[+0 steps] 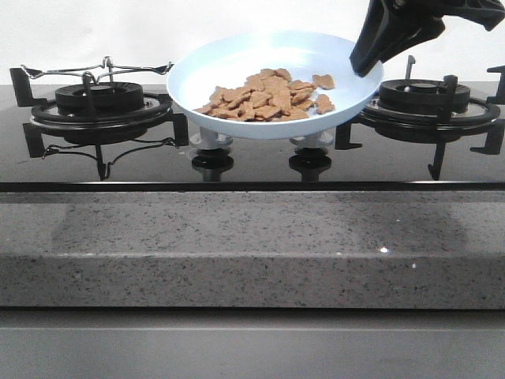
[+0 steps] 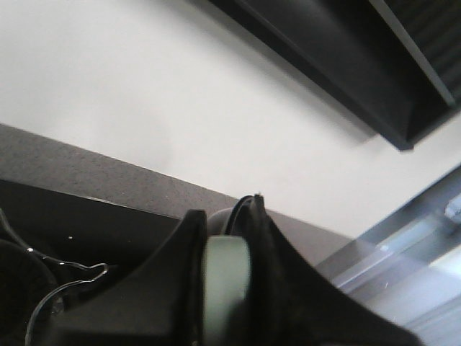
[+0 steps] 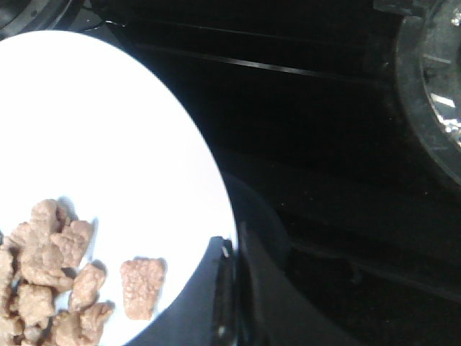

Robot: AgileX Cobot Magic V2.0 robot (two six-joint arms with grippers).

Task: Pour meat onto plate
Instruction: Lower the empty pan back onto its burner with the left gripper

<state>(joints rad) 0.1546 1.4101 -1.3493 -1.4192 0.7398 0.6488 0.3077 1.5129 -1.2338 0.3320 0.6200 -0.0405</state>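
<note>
Clearly the plate (image 1: 272, 83) is being carried, not resting: in the front view it is hanging tilted above the stove's knobs (image 1: 211, 162), between the left burner (image 1: 99, 106) and the right burner (image 1: 426, 101), with the right gripper (image 1: 371, 59) pinching its rim, fingers narrowed onto the edge. The meat (image 1: 268, 99) is lying heaped inside the dish, a judgement that pouring has not started. The right wrist view is showing the fingers (image 3: 216, 288) biting the rim beside a stray piece. The left gripper (image 2: 227, 281), absent from the front view, is holding a pale grey-green object I cannot identify, above the grey counter (image 1: 252, 245).
</note>
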